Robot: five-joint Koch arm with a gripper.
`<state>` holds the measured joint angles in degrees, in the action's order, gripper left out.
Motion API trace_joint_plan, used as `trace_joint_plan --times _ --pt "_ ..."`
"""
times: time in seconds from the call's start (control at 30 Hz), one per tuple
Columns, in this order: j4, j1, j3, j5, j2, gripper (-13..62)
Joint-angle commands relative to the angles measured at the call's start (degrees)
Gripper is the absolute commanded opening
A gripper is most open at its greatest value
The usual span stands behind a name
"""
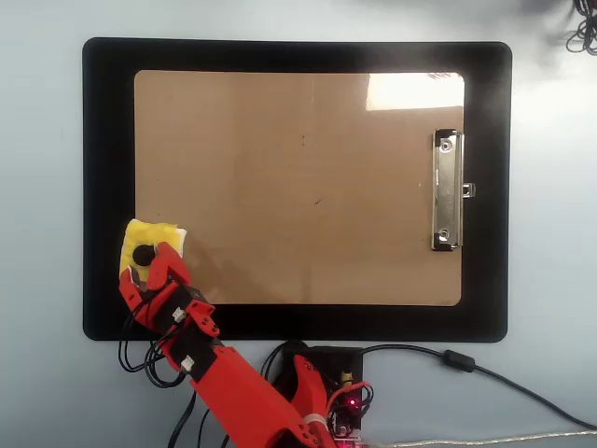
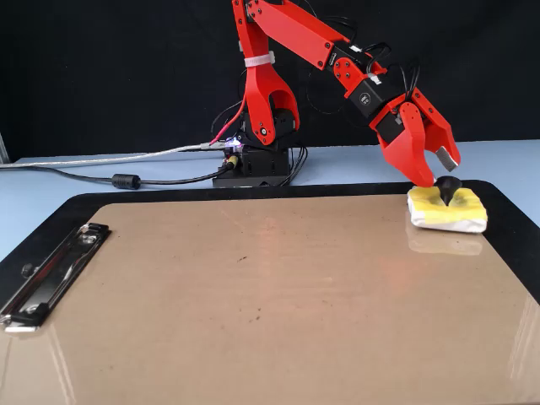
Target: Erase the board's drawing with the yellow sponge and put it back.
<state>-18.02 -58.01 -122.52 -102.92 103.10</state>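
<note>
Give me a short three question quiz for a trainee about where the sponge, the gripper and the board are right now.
1. True or false: the yellow sponge is hanging in the air above the board.
2. Are the gripper jaws open or closed?
3. In the overhead view, the sponge sits at which part of the black mat? A: right edge by the metal clip. B: lower left, overlapping the board's corner. C: top centre.

Key: 1 false, it rests flat. 2 open, just above the black knob. 3 B.

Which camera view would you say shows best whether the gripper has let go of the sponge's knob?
The fixed view: the gripper is open just above the knob of the sponge. In the overhead view, the gripper overlaps the sponge, hiding any gap.
</note>
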Motion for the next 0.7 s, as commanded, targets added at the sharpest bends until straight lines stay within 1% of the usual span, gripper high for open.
trace_joint_plan --times 0.0,0.1,0.17,0.2,0.27,0.3,0.33,0.4,0.47,0.57,0.67 --pt "-2.46 -0.70 2.64 -1.05 4.31 32.9" --pt "-17.93 -0.44 5.80 -1.32 12.66 32.9" --pt "-36.47 1.58 10.11 -1.41 18.98 32.9" --pt "-48.60 4.48 12.74 -1.32 21.88 32.9" --pt "-64.95 10.72 16.44 -0.97 24.52 33.0" --pt "-73.83 15.91 17.67 -0.44 24.96 33.1" --pt "-78.22 19.86 17.75 -0.18 24.96 33.1" --pt "-80.77 29.27 15.91 1.05 25.05 33.1" --pt "-80.16 34.89 10.02 4.92 26.02 33.1" --pt "-78.66 39.90 1.58 10.99 27.42 33.2" --pt "-77.34 45.53 -6.15 12.22 31.55 33.3"
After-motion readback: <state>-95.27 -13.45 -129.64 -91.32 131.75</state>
